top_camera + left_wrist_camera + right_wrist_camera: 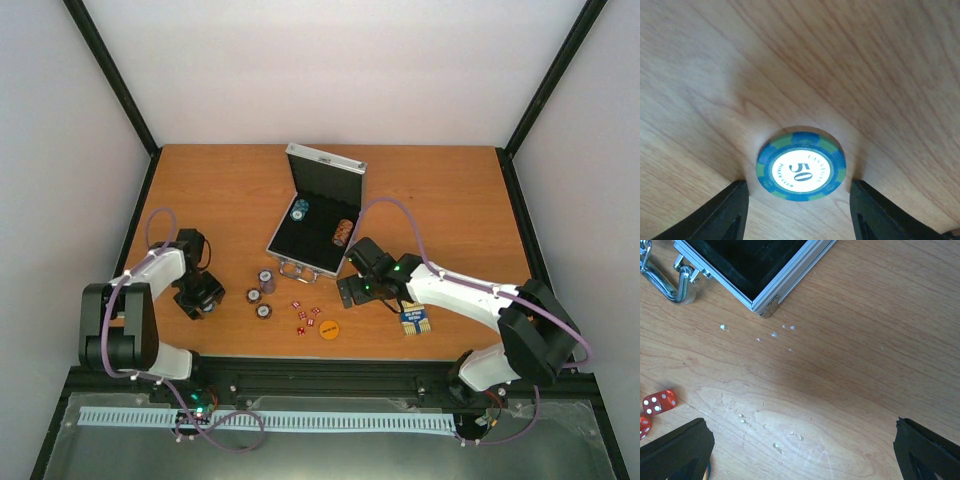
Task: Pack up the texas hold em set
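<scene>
A blue and green poker chip [801, 166] marked 50 lies flat on the wood. My left gripper [798, 192] stands open around it, one finger on each side with a gap to both. The silver case [283, 250] lies open mid-table with its lid [327, 166] raised; a blue chip [300, 210] stack and a brown stack [343, 232] sit in its black lining. Two more chips [262, 294], a purple chip stack, several red dice [305, 315], an orange disc [329, 328] and the card deck [415, 321] lie in front. My right gripper [802, 437] is open over bare wood by the case's corner [767, 305].
The case's metal handle [667, 282] and two red dice [659, 402] show at the left of the right wrist view. Black frame posts and white walls border the table [450, 200]. The right arm [470, 295] reaches across the deck's far side.
</scene>
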Robot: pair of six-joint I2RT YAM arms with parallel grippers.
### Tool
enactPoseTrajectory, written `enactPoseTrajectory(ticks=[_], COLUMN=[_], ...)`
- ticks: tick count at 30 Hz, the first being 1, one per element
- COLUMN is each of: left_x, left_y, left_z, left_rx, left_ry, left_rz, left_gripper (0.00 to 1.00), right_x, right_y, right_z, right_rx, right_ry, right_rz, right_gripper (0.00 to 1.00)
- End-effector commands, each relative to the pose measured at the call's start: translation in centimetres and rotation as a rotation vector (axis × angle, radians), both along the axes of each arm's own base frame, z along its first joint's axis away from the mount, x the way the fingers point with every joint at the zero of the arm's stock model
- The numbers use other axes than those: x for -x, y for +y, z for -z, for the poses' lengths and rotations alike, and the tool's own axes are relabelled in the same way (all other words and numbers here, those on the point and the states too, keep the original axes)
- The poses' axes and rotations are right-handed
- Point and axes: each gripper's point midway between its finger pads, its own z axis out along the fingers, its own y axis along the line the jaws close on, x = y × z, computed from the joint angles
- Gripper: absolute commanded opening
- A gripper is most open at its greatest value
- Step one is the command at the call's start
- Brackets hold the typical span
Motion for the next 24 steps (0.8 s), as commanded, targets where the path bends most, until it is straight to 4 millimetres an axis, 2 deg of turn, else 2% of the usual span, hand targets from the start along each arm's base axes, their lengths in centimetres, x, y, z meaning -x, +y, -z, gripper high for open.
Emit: enactPoseTrajectory(ticks=[1,5,13,24], left_x=[-2.1,-2.6,-2.8,-2.6], left_y=[0.5,0.9,1.2,1.6], left_z=[0.9,0.6,1.0,1.6], left_rx=[-0.021,-0.044,-0.061,-0.081], left_ry=[-0.06,-0.065,-0.056,-0.052], left_rz=[0.039,0.058,0.074,0.082], left_gripper=[0.6,0.63,0.61,0.37], right_x=[-0.2,-0.3,-0.2,-0.1], right_y=[-0.2,-0.1,-0.2,-0.4], right_z=[0.6,0.7,1.0,1.1], right_rx=[0.006,0.005,0.008,0.009], right_ry=[0.006,0.011,0.016,0.016], right_rz=[0.017,0.016,0.018,0.022], right_gripper=[1.0,1.0,1.0,1.0])
